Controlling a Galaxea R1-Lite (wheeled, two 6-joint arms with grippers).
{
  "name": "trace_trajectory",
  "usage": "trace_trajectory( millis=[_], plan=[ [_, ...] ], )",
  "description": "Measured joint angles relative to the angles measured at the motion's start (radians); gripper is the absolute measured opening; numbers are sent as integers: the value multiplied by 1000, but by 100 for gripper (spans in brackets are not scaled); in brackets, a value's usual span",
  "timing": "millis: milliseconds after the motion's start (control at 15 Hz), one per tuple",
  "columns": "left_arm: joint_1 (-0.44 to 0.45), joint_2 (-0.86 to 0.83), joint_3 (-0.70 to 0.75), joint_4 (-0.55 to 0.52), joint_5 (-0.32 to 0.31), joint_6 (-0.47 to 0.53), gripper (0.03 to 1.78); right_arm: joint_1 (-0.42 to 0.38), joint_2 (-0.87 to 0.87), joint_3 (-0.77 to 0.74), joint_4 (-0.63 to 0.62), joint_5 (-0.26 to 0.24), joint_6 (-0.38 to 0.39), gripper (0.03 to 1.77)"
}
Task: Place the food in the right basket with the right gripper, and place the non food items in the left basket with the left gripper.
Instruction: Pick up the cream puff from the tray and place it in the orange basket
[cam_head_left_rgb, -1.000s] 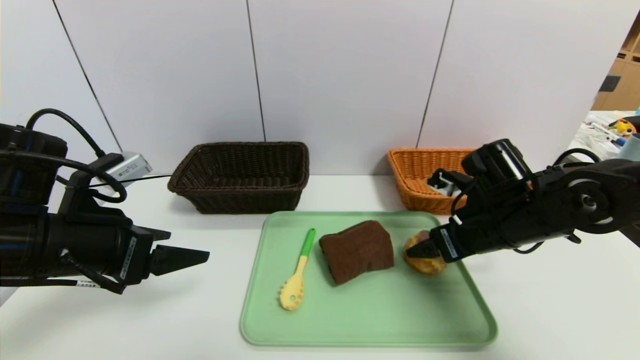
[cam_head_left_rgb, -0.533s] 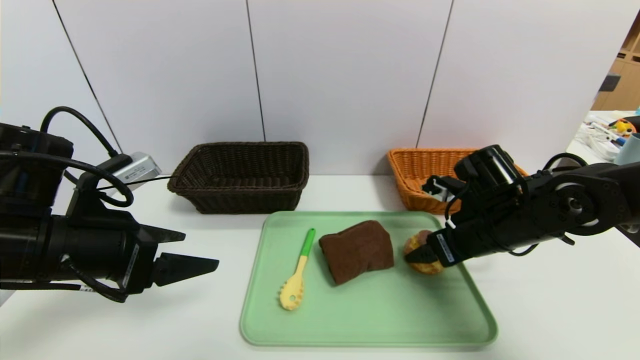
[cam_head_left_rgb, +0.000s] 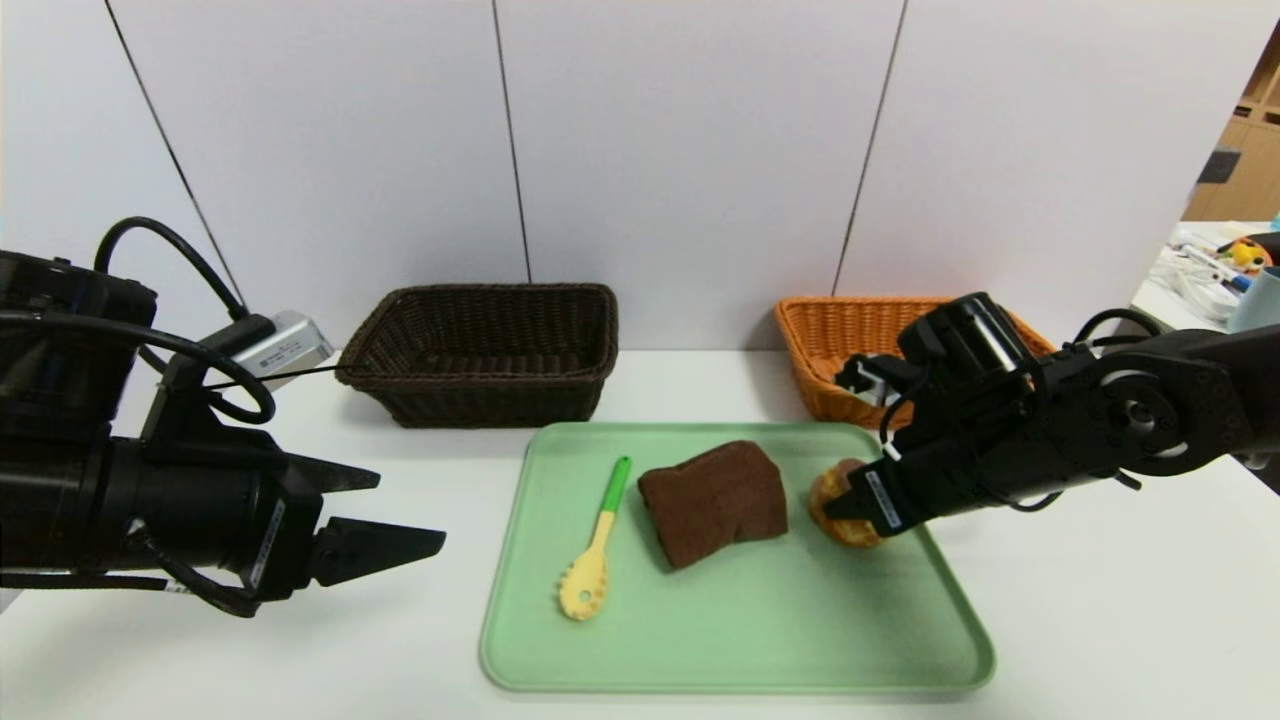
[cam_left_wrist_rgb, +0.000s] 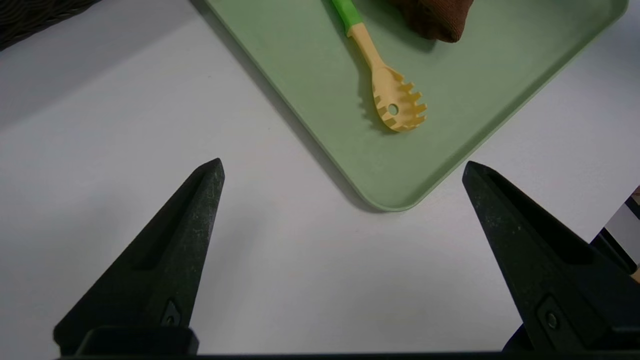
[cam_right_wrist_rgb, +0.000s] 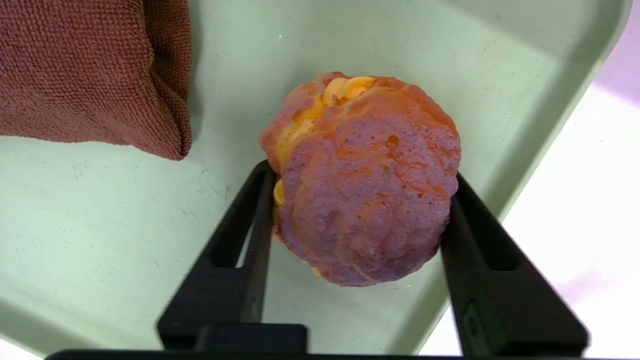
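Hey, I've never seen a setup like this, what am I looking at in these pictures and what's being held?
It's a two-armed robot at a white table. One picture looks down from its head; the other two come from cameras on its wrists. A green tray holds a pasta spoon, a brown towel and a bun. Behind stand a dark basket and an orange basket. The right gripper is clamped on the bun. The left gripper hangs open beside the tray, holding nothing.

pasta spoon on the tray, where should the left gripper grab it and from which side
Probably the thin straight handle, near where green meets yellow, on the pasta spoon. It lies flat on the green tray, so come from above with the left gripper across the handle. The towel lies apart from it on its right.
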Motion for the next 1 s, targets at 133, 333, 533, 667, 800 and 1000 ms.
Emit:
trace_trajectory(
  millis=[133,333,533,667,800,1000],
  plan=[
    [0,-3,0,0,0,0,169,2,3,0,0,-1,0,80],
    [0,-8,0,0,0,1,169,-1,-1,-3,0,-3,3,80],
    [0,-12,-1,0,0,0,169,-5,-25,-26,-1,-34,3,79],
    [0,-14,0,0,0,0,169,-6,-53,-50,6,-40,3,79],
    [0,-19,6,1,0,1,169,-6,-87,-84,8,-39,5,79],
    [0,-27,16,0,0,0,169,-8,-139,-154,13,-37,5,79]
  ],
)
